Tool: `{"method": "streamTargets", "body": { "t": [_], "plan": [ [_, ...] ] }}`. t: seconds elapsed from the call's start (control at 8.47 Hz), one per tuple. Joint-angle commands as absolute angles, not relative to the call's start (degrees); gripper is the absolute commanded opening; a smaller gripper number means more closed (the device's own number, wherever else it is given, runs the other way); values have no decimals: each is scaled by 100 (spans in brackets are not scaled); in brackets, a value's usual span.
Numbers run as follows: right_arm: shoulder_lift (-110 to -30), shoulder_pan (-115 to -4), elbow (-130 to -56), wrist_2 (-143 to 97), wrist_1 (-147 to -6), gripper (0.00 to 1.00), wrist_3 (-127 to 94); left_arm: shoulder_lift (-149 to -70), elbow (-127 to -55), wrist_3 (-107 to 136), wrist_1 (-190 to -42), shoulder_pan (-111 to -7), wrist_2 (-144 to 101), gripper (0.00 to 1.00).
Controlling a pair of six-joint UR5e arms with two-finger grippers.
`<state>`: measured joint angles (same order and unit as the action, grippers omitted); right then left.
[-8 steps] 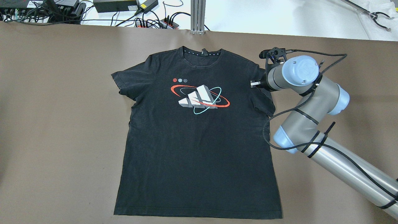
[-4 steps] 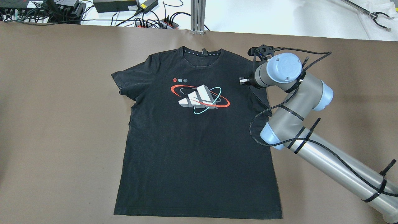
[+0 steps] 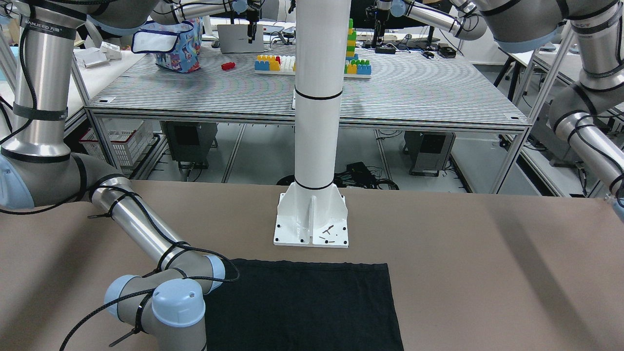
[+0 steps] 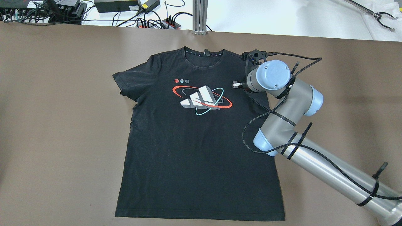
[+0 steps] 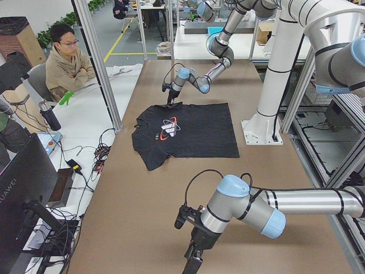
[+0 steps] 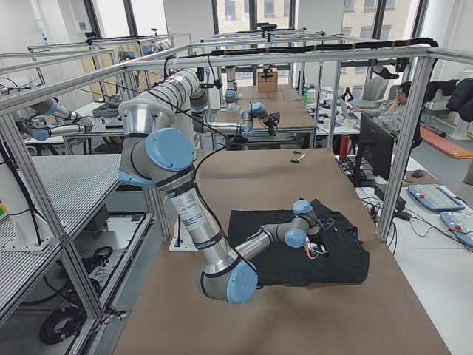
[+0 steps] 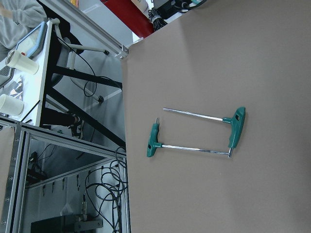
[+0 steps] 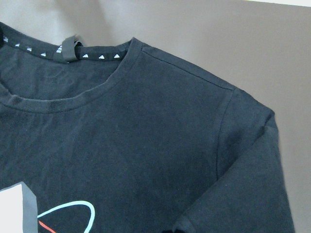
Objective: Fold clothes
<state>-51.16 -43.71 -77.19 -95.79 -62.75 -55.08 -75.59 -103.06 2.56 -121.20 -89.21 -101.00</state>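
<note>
Brown surface (image 4: 62, 125) across the whole overhead view. On it, flat and face up, black T-shirt (image 4: 201, 150): collar toward the far edge, hem toward the robot, coloured logo on the chest.

Right arm (image 4: 329, 169) reaching over the shirt's shoulder on its own side, wrist covering part of the sleeve. Right gripper (image 5: 169, 100) pointing down at that shoulder; jaws shut. Left arm (image 5: 285, 202) well apart from the shirt, high over bare surface. Left gripper (image 5: 193, 264) seen only from the side; state of its jaws impossible to tell.

Behind the robot, blue bag (image 3: 168, 41) on a second table, white crate (image 3: 119, 141) under it; contents of both not visible.

Two green T-handle keys (image 7: 192, 146) close together on the surface, in the left wrist view.
</note>
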Motion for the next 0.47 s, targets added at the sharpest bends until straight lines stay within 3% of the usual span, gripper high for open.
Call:
{"method": "streamTargets", "body": {
  "t": [0.0,0.35],
  "plan": [
    [-5089,-4307,-7691,-9466,-6275,0,-5537,-7559,-10301,264,-12120,-8912,-10116,100],
    [-5045,-4298,-7629,-9457,-6275,0,-5546,-7672,-9986,246,-12129,-8868,-10738,100]
  ]
}}
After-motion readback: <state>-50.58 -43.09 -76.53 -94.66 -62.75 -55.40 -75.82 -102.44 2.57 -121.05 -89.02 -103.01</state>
